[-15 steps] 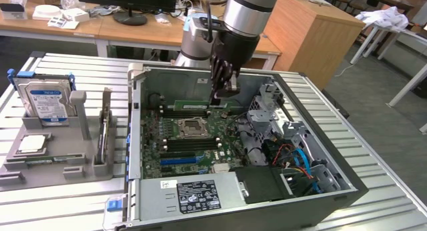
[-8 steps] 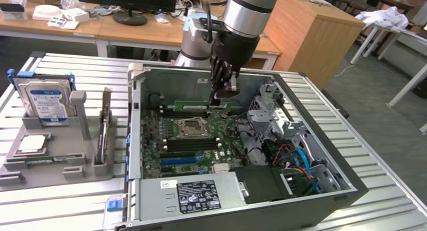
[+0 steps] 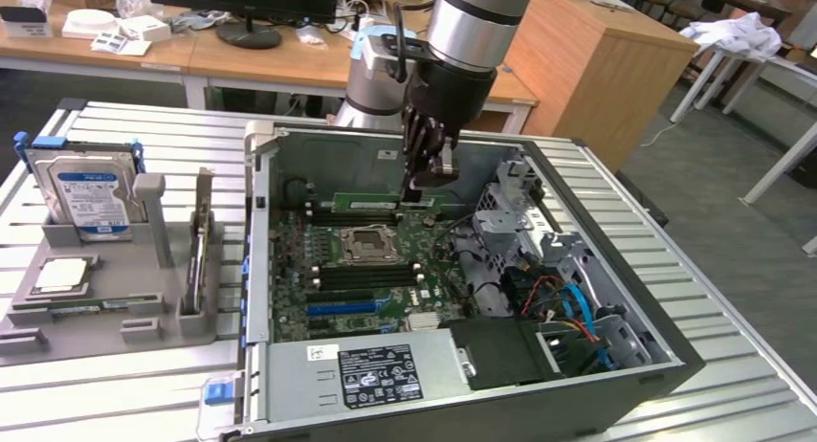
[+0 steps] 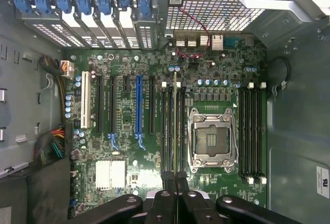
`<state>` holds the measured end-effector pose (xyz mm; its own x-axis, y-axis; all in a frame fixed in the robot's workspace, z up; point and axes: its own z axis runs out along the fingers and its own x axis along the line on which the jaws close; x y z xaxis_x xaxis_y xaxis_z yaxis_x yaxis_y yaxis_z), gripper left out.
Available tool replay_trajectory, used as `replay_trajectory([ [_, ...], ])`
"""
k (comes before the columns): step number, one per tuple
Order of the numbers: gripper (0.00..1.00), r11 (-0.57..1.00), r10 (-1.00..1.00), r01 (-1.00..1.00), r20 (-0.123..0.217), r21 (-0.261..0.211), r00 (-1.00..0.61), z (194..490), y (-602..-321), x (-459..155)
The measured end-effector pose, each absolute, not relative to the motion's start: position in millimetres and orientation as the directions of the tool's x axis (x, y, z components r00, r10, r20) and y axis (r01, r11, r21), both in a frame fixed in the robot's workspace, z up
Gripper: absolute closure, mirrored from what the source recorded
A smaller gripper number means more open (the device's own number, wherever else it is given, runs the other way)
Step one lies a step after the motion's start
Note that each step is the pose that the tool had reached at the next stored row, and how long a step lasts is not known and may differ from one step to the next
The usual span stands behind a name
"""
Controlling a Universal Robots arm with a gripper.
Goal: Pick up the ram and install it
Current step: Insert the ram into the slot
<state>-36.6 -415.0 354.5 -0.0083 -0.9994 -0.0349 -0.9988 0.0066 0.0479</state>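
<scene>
My gripper point(image 3: 419, 186) reaches down into the open computer case point(image 3: 262, 270), over the far side of the motherboard point(image 3: 370, 270). It is shut on one end of the ram point(image 3: 381, 204), a long green stick lying level along the black memory slots point(image 3: 364, 215) beyond the processor socket. In the wrist view the ram point(image 4: 175, 126) appears edge-on as a thin line running out from the gripper point(image 4: 176, 185), in line with the memory slots point(image 4: 167, 131) beside the socket. I cannot tell whether the stick touches a slot.
The empty processor socket point(image 3: 362, 243) sits mid-board. A metal drive cage point(image 3: 511, 208) and cables stand at the exterior view's right, and the power supply point(image 3: 383, 375) at the near end. A grey holder point(image 3: 115, 308) outside the case carries a hard drive point(image 3: 83, 188) and a silver chip point(image 3: 64, 275).
</scene>
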Motion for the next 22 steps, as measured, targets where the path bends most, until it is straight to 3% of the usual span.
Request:
replay_trajectory([
  [22,0.89,0.007,-0.999,-0.999,-0.035,0.045,-0.008,318.1,-415.0,-36.6],
])
